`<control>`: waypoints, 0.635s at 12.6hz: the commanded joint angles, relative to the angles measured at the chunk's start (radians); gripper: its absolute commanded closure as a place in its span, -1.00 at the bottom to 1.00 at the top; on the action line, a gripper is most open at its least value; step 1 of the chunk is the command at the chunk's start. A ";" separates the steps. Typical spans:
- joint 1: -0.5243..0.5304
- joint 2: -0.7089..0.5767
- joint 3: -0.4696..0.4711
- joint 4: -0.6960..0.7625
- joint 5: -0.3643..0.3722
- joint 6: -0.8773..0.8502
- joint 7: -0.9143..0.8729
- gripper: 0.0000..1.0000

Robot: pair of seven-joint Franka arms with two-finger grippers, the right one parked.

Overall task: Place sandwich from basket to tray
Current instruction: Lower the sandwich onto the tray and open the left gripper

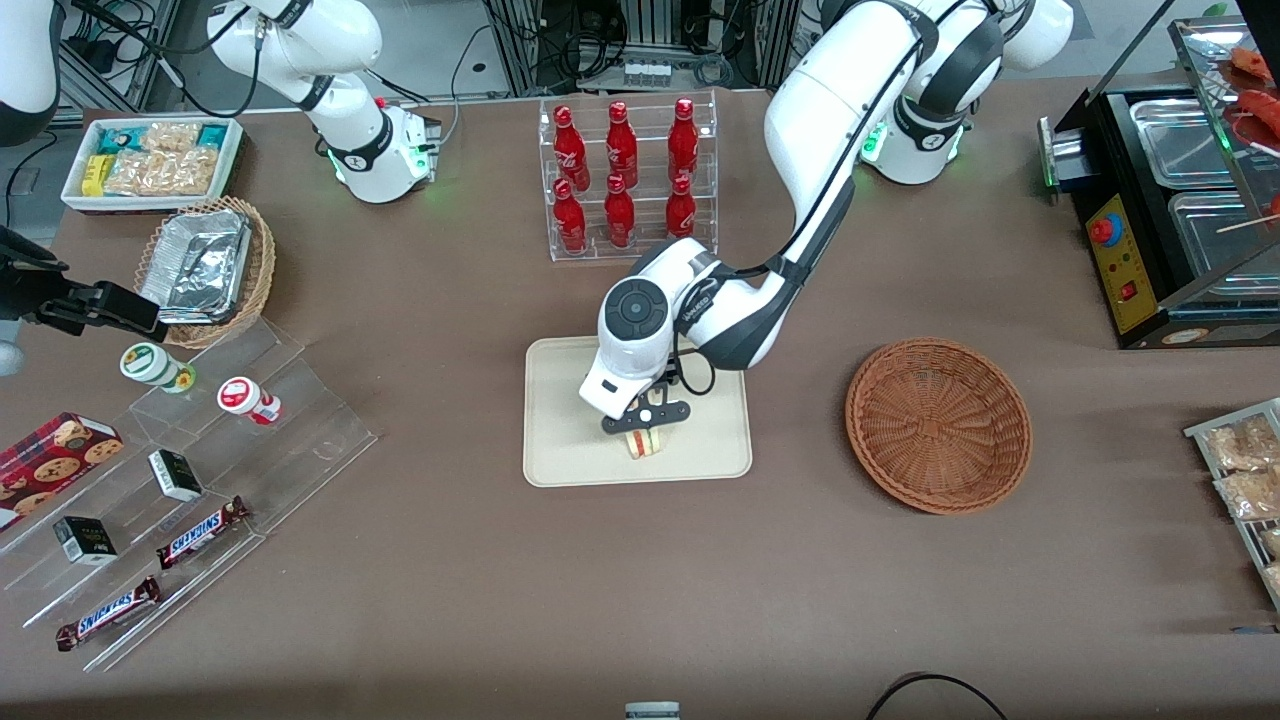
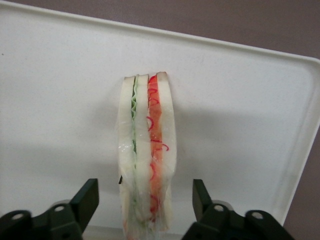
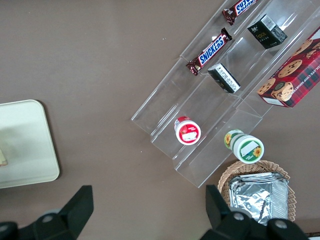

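The sandwich (image 1: 647, 443) stands on edge on the cream tray (image 1: 560, 440), in the part of it nearest the front camera. The wrist view shows its pale bread with green and red filling in clear wrap (image 2: 147, 150), resting on the tray (image 2: 60, 100). My left gripper (image 1: 646, 428) hangs just above it, open. The two black fingers (image 2: 87, 200) straddle the sandwich with a gap on each side, touching nothing. The reddish-brown wicker basket (image 1: 938, 425) sits empty beside the tray, toward the working arm's end of the table.
A clear rack of red bottles (image 1: 625, 180) stands farther from the camera than the tray. Toward the parked arm's end are a stepped acrylic display with snacks (image 1: 200, 450), a tan basket with foil containers (image 1: 205, 270) and a white bin (image 1: 150, 160). A black warmer (image 1: 1170, 200) stands at the working arm's end.
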 commanded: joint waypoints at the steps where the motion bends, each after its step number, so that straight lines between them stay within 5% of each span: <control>1: -0.005 -0.059 0.014 0.019 -0.012 -0.080 -0.008 -1.00; 8: 0.064 -0.248 0.024 0.029 0.001 -0.379 0.185 -1.00</control>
